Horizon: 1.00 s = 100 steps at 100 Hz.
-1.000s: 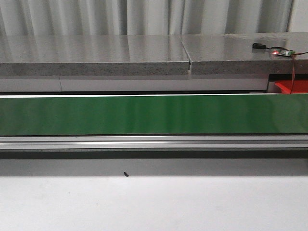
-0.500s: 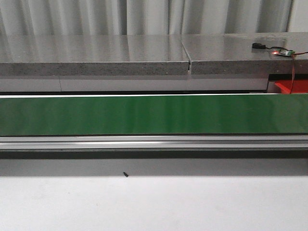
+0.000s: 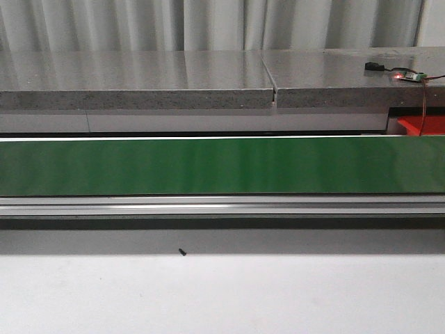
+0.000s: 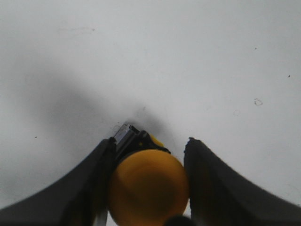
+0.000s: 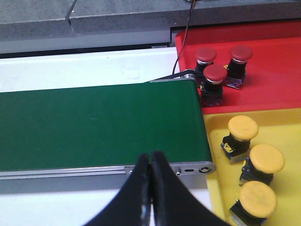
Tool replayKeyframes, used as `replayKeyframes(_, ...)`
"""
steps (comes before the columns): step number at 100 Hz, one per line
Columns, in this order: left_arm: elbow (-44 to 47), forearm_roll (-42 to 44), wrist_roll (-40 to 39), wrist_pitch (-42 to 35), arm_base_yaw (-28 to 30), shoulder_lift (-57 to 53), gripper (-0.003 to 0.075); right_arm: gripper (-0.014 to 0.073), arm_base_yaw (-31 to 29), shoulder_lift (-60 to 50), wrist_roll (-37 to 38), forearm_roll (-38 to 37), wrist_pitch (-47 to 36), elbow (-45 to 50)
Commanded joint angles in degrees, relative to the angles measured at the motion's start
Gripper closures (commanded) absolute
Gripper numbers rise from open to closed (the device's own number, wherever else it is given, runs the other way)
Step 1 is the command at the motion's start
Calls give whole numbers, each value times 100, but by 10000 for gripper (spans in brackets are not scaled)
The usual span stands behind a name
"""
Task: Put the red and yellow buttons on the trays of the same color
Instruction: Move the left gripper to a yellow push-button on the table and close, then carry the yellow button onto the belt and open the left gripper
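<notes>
Holding yellow button (image 4: 148,186) in left gripper (image 4: 149,181), above bare white table (image 4: 188,56). Right gripper (image 5: 150,176) pinched closed, empty. We think button hard, light, smooth dome slippery; gripping sides works. Yellow tray (image 5: 287,127) waits.

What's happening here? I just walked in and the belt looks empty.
The left gripper holds a yellow button between its fingers over the white table. The right gripper, shut and empty, hangs by the green conveyor belt. Three red buttons sit on the red tray and three yellow ones on the yellow tray.
</notes>
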Motion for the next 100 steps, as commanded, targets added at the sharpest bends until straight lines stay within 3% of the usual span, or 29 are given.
replayKeyframes(1,-192,-147,-68,-68,21,-361,540,661,6,18,-41,25,-417,-145)
replayKeyframes(48,-4,-330,497,111,-164,-1631,563,661,6,18,-41,25,-417,-145)
replayKeyframes(100,2105,-337,685,-142,-1146,-3234,563,661,6,18,-41,25,-417,-145)
